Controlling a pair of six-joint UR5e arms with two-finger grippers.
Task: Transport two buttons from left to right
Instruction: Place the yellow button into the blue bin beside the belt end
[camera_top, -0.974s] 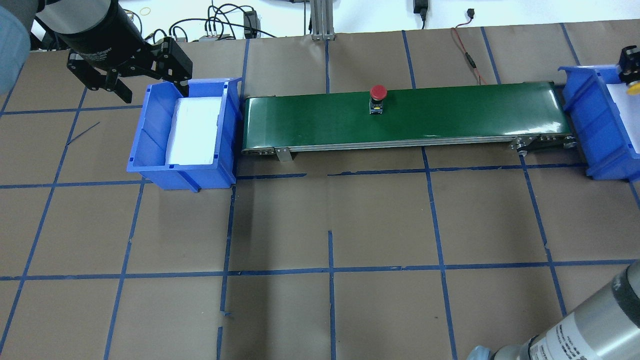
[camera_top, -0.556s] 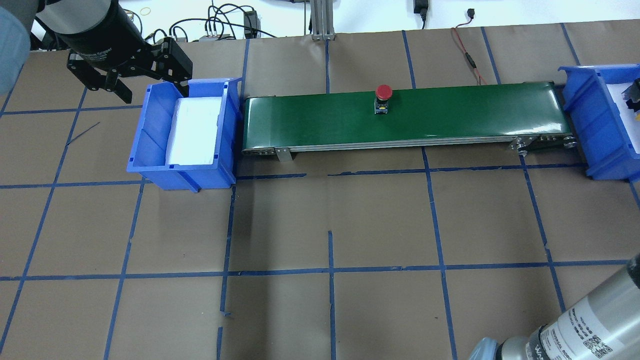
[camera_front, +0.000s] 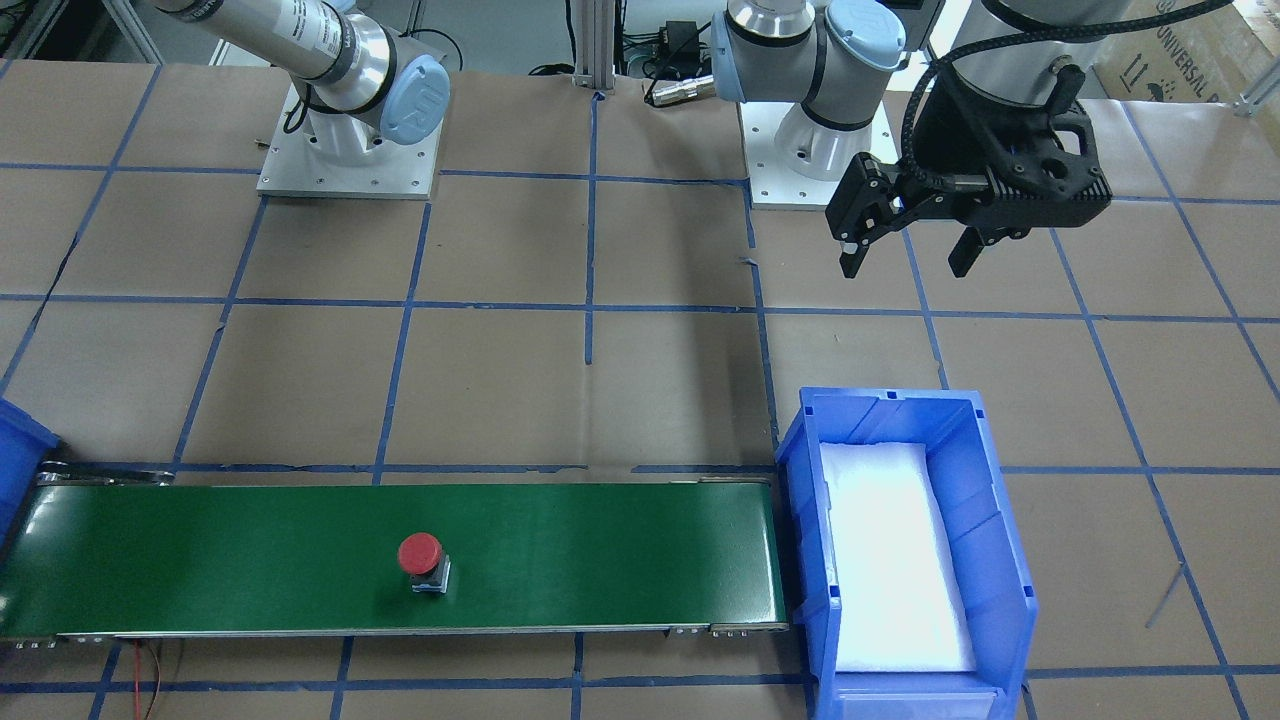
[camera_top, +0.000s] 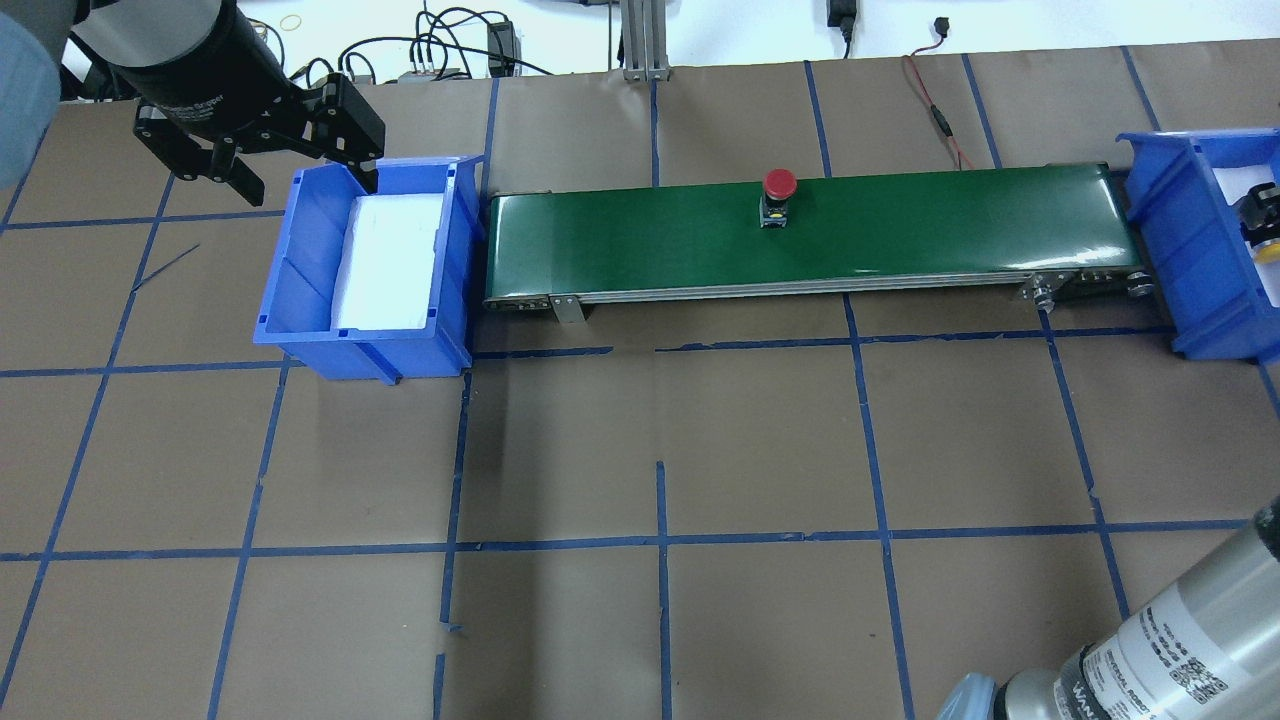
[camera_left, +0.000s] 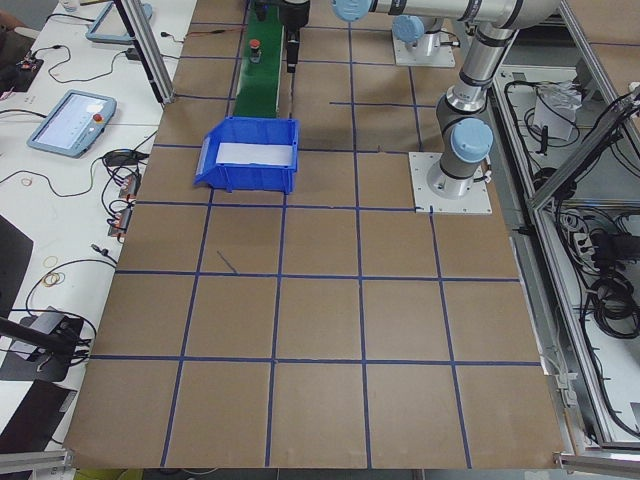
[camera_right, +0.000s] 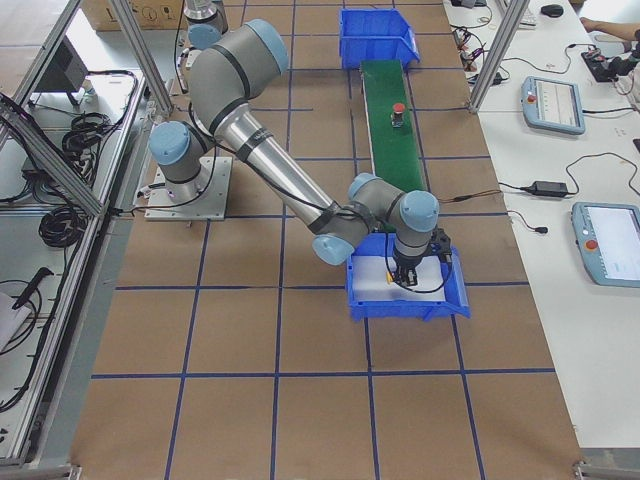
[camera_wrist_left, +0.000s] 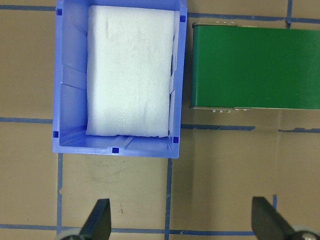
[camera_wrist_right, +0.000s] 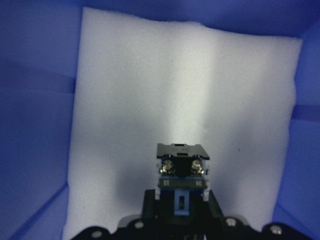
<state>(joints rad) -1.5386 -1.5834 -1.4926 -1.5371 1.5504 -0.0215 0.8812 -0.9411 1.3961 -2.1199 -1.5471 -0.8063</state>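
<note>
The red-capped button (camera_top: 779, 185) stands upright on the green conveyor belt (camera_top: 900, 230), a little left of its middle; it also shows in the front view (camera_front: 421, 553). My right gripper (camera_top: 1262, 205) is inside the right blue bin (camera_top: 1170, 210), shut on the yellow-capped button (camera_top: 1271, 237). The right wrist view shows that button's black-and-grey body (camera_wrist_right: 181, 170) just above the bin's white foam. My left gripper (camera_front: 905, 255) is open and empty, hovering behind the left blue bin (camera_top: 290, 340), which holds only foam.
The belt runs between the two bins. The left wrist view looks down on the left bin (camera_wrist_left: 120, 150) and the belt end (camera_wrist_left: 250, 65). Cables lie along the table's far edge (camera_top: 450, 45). Blue tape lines grid the brown table.
The red button has ridden the belt to the right. My right gripper has moved the yellow button down the view, further into the right bin. The left arm has not moved.
</note>
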